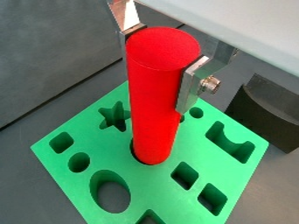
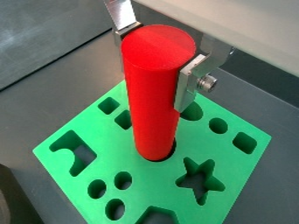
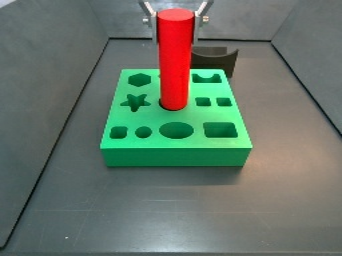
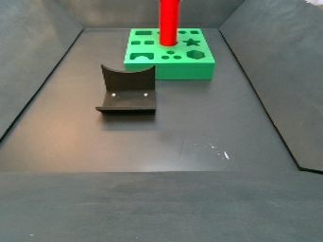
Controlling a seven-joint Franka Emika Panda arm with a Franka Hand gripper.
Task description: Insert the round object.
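Note:
The round object, a tall bright red cylinder peg [image 1: 155, 96], stands upright with its lower end in a round hole near the middle of the green block [image 1: 70, 140]. It shows the same way in both wrist views [image 2: 155, 96] and both side views [image 3: 173, 60] [image 4: 168, 14]. My gripper [image 1: 160, 57] is shut on the peg's top end, with a silver finger [image 1: 193, 83] pressed on each side, as the wrist view [image 2: 158, 52] also shows. The gripper [image 3: 174, 10] is at the frame's top in a side view. The green block [image 3: 174, 150] [image 4: 202, 68] [image 2: 251, 166] has several shaped holes.
The dark fixture [image 4: 127, 93] with a curved notch stands on the grey floor beside the block [image 3: 214, 58] [image 1: 267, 109]. Grey walls enclose the floor on the sides [image 3: 60, 120].

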